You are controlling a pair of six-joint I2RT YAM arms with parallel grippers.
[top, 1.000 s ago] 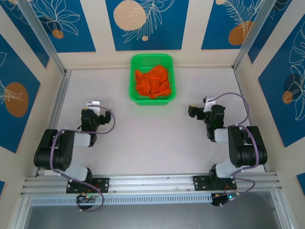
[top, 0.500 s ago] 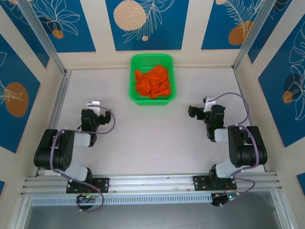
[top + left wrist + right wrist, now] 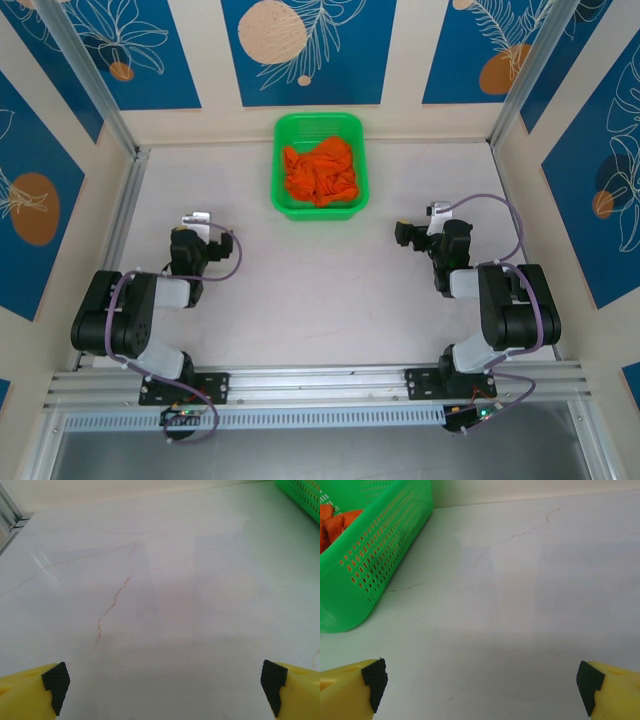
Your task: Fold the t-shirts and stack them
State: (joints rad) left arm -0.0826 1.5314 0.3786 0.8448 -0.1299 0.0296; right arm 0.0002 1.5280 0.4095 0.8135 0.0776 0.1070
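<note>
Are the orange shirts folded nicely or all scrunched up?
Scrunched up. The t-shirts lie in a wrinkled, lumpy heap inside the green tray, with no flat folded edges showing.

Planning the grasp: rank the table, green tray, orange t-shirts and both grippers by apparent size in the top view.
1. table
2. green tray
3. t-shirts, crumpled inside the tray
4. left gripper and right gripper: they look alike, so unranked

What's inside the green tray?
Crumpled orange t-shirts lie in one heap in the tray. The cloth hides how many there are and whether anything sits beneath them on the tray floor.
</note>
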